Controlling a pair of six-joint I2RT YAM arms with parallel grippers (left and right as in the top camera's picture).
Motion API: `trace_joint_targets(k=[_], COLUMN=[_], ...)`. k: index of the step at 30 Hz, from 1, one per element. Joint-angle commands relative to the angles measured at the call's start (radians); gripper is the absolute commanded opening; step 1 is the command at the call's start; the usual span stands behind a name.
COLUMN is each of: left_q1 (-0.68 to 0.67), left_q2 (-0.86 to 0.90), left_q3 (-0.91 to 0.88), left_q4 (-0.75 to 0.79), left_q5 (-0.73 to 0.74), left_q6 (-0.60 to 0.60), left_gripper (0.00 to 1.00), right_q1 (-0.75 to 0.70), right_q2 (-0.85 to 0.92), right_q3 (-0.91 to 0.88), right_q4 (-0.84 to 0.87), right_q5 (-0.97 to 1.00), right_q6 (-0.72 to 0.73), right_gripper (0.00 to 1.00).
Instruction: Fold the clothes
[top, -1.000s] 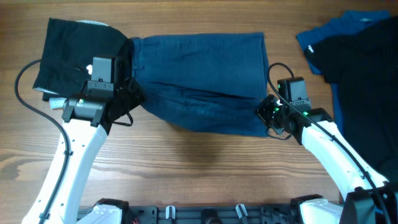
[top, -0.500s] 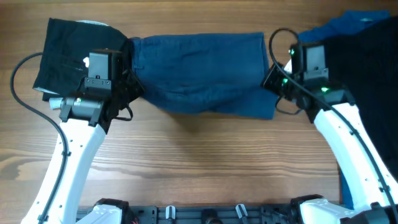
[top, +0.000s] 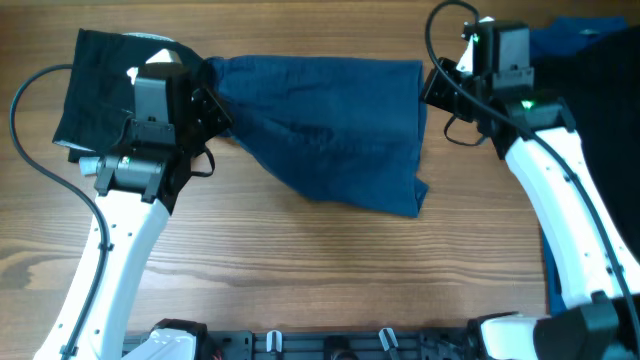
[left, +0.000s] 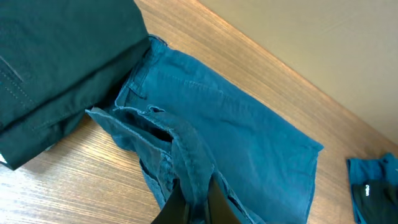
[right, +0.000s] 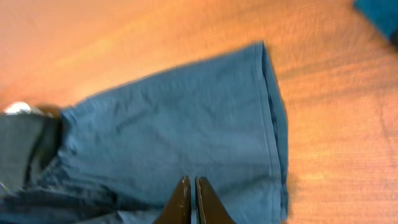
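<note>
I count four garments; the navy garment (top: 330, 120) lies on the table (top: 300, 270), the left gripper (top: 205, 100) pinching its left edge beside the folded black garment (top: 100, 90); the right gripper (top: 432, 90) is narrow at its right edge, hold unclear; the blue garment (top: 565, 35) and the second black garment (top: 615, 120) lie far right.

Nothing legible appears in any of the views. The only marking is a small pale mark (left: 366, 190) on the second black garment (left: 375, 177) at the lower right of the left wrist view, too small and blurred to read
</note>
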Motion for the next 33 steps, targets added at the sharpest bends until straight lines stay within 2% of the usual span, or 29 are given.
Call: trace_joint_targets(k=[1,3,5,6,7,9,10,11,15,17,20,23,25,29,33], left_q1=[0.004,0.004,0.004,0.004,0.004,0.004,0.004,0.004,0.004,0.004,0.004,0.004,0.004,0.004,0.004], left_q2=[0.02,0.026,0.027,0.027,0.027,0.027,0.027,0.027,0.027,0.027,0.027,0.027,0.027,0.027,0.027], left_q3=[0.031,0.031,0.031,0.031,0.031,0.031,0.031,0.031,0.031,0.031,0.031,0.031,0.031,0.031,0.031], left_q4=[-0.022,-0.028,-0.031,-0.031,-0.032,-0.039,-0.042,-0.044,-0.044,-0.042,-0.041,-0.041,-0.038,-0.033,-0.035], left_q5=[-0.029,-0.029,-0.029,-0.029,-0.029,-0.029,-0.029,-0.029,-0.029,-0.029,-0.029,-0.029,-0.029,-0.033,-0.04], left_q6=[0.023,0.023,0.023,0.023,0.023,0.023,0.023,0.023,0.023,0.023,0.023,0.023,0.023,0.023,0.023], left_gripper=[0.04,0.04,0.04,0.04,0.04,0.04,0.04,0.04,0.04,0.04,0.04,0.04,0.04,0.04,0.04], right_q1=[-0.005,-0.005,-0.005,-0.005,-0.005,-0.005,-0.005,-0.005,-0.005,-0.006,-0.006,-0.007,-0.008,-0.014,-0.029], right_q2=[0.04,0.044,0.05,0.05,0.05,0.043,0.04,0.041,0.082,0.123,0.204,0.262,0.283,0.301,0.302], right_q3=[0.021,0.021,0.021,0.021,0.021,0.021,0.021,0.02,0.018,0.003,-0.003,-0.003,-0.003,-0.003,-0.003], right_q4=[-0.076,-0.114,-0.132,-0.14,-0.151,-0.154,-0.16,-0.161,-0.185,-0.19,-0.187,-0.165,-0.132,-0.126,-0.137], right_q5=[-0.066,-0.065,-0.034,-0.011,0.013,0.045,0.053,0.052,-0.037,-0.063,-0.063,-0.067,-0.102,-0.286,-0.375], right_q6=[-0.065,-0.168,-0.302,-0.362,-0.412,-0.452,-0.502,-0.607,-0.958,-1.148,-1.357,-1.472,-1.487,-1.607,-1.641], right_gripper=[0.05,0.11,0.41,0.52,0.53,0.53,0.46,0.38,0.37,0.27,0.25,0.27,0.29,0.32,0.32])
